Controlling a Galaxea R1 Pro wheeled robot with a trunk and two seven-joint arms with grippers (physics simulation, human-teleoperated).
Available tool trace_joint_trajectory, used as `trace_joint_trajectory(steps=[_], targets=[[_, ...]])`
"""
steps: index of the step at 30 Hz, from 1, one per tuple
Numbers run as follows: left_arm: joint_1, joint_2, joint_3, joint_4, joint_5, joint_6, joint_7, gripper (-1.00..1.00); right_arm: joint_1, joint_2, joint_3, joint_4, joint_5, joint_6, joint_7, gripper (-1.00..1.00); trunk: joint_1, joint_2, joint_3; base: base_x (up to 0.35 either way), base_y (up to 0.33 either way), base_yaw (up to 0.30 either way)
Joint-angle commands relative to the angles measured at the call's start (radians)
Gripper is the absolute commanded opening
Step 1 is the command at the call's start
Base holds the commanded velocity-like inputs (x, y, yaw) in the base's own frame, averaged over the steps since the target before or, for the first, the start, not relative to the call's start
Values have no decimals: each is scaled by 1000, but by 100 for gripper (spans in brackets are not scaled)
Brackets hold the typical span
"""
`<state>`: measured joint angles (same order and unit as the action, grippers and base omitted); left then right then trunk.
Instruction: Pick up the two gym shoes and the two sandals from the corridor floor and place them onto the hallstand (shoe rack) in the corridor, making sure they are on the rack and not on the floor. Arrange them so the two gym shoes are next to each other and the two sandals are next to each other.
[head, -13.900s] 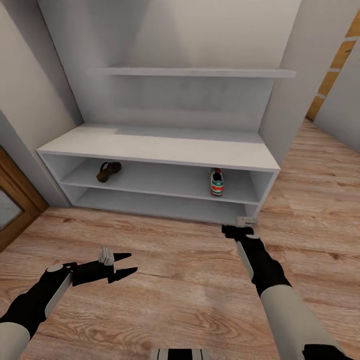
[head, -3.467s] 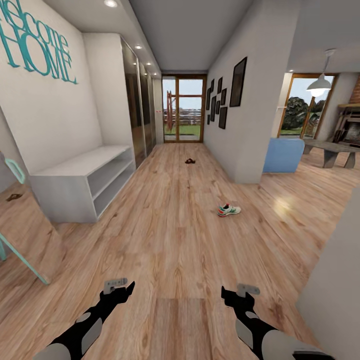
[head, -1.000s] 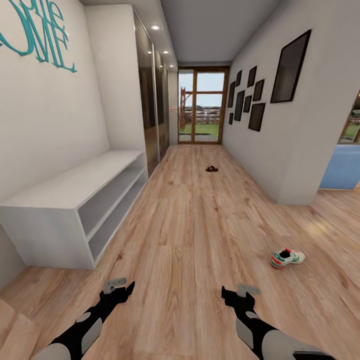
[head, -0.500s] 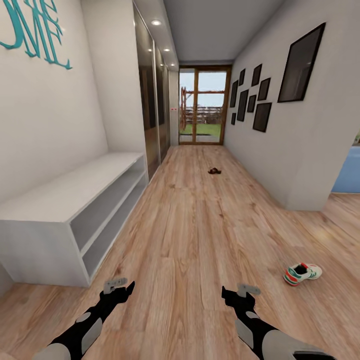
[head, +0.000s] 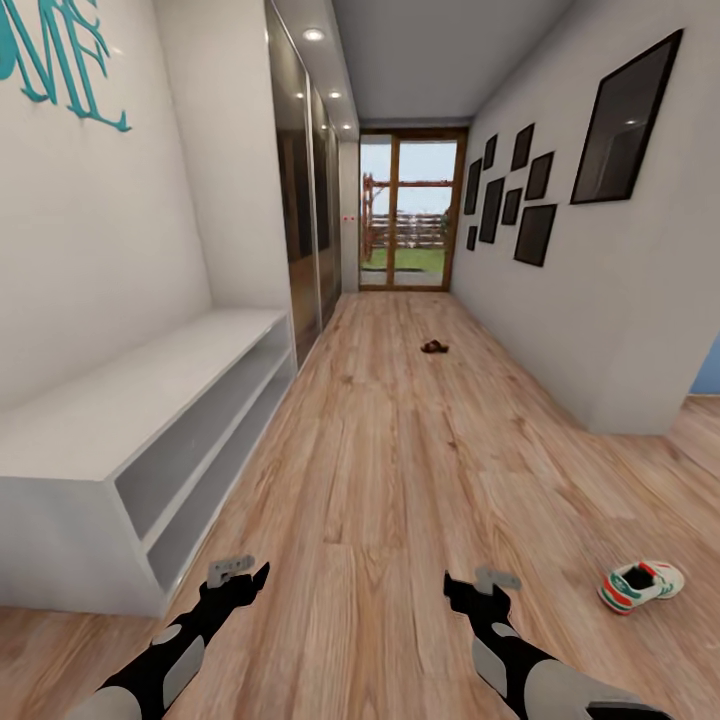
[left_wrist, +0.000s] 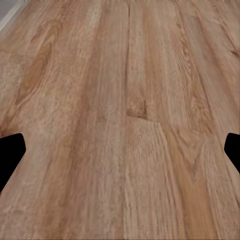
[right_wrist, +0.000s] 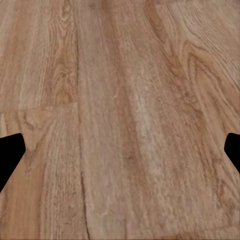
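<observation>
One gym shoe (head: 641, 584), white with green and red, lies on the corridor floor (head: 400, 470) at the lower right, to the right of my right gripper (head: 456, 588). A dark brown sandal (head: 433, 347) lies further down the corridor, well short of the glass door. The pale-grey hallstand (head: 140, 395) runs along the left wall, and the insides of its two tiers are partly visible at this angle. My left gripper (head: 256, 578) hangs low over the floor near the hallstand's near end. Both grippers are open and empty, with fingertips (left_wrist: 11, 150) and fingertips (right_wrist: 11, 150) wide apart over bare planks.
A mirrored wardrobe (head: 300, 210) follows the hallstand on the left wall. Dark picture frames (head: 530, 200) hang on the right wall, which ends at a corner (head: 640, 420) opening to the right. A glass door (head: 405, 215) closes the far end.
The camera has moved on down the corridor: the hallstand has slid nearer at the left and the gym shoe toward the lower right. Both arms keep the same pose, open.
</observation>
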<state>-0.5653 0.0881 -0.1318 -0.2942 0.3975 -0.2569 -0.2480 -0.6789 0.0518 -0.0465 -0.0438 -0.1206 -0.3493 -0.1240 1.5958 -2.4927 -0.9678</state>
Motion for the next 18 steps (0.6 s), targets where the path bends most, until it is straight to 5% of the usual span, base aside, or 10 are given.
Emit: trace_joint_trajectory(steps=[1,18], targets=[[-1,1,-8,1,10,-4,-2,100,-1,0,-4,1,-5,-5,1,100,0,0,-1,341,15,0],[-1,1,-8,1,10,-4,-2,100,-1,0,-4,1,-5,-5,1,100,0,0,-1,344,2,0]])
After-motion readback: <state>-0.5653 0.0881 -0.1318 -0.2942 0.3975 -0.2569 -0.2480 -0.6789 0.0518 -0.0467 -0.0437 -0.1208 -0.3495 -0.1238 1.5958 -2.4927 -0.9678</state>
